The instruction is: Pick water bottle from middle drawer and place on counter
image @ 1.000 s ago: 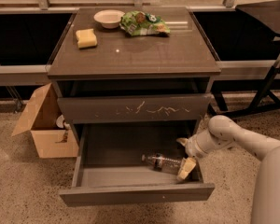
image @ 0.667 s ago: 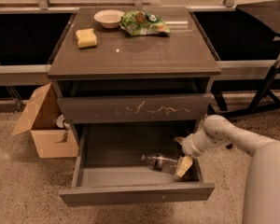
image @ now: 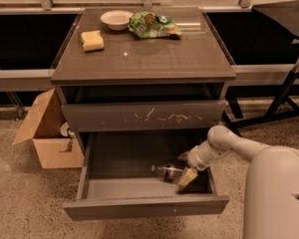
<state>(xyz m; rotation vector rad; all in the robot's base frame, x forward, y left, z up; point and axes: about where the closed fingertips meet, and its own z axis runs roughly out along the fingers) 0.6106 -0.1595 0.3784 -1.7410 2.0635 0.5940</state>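
Observation:
The water bottle [image: 165,172] lies on its side on the floor of the open middle drawer [image: 120,159], toward its right front. My gripper [image: 185,167] reaches into the drawer from the right and is open. One fingertip is behind the bottle's right end and the other, yellowish, is in front of it. The counter [image: 144,54] is the glossy top of the cabinet above.
On the counter sit a white bowl [image: 116,19], a green snack bag [image: 153,25] and a yellow sponge [image: 92,40]. The scratched drawer front [image: 142,116] overhangs the open drawer. A cardboard box [image: 47,133] stands at the left, a black stand leg [image: 284,98] at the right.
My gripper has moved left along the drawer, closer over the bottle's right end. The bottle has stayed where it was.

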